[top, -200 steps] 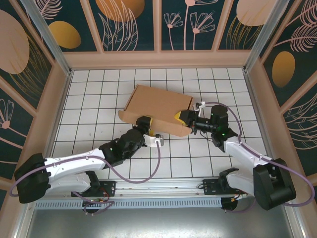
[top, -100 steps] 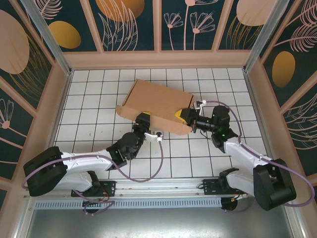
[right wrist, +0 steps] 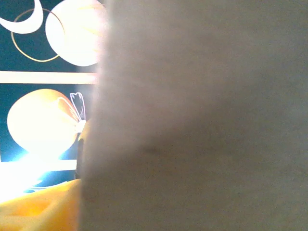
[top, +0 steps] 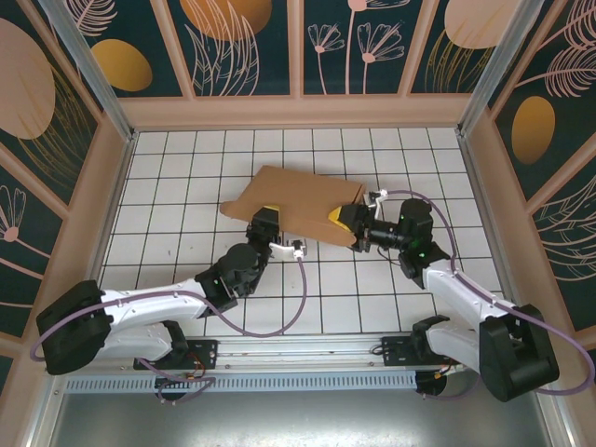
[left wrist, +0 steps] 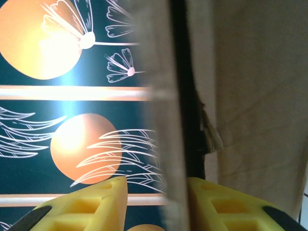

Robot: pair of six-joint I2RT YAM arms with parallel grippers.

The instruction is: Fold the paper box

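The box (top: 303,197) lay mid-worktop (top: 177,177), askew to the tiles. The left hand (top: 268,217) stood open astride its near edge, one finger (left wrist: 226,207) against the card, the other apart. The right hand (top: 344,217) met its right edge; whether it gripped, I could not tell.
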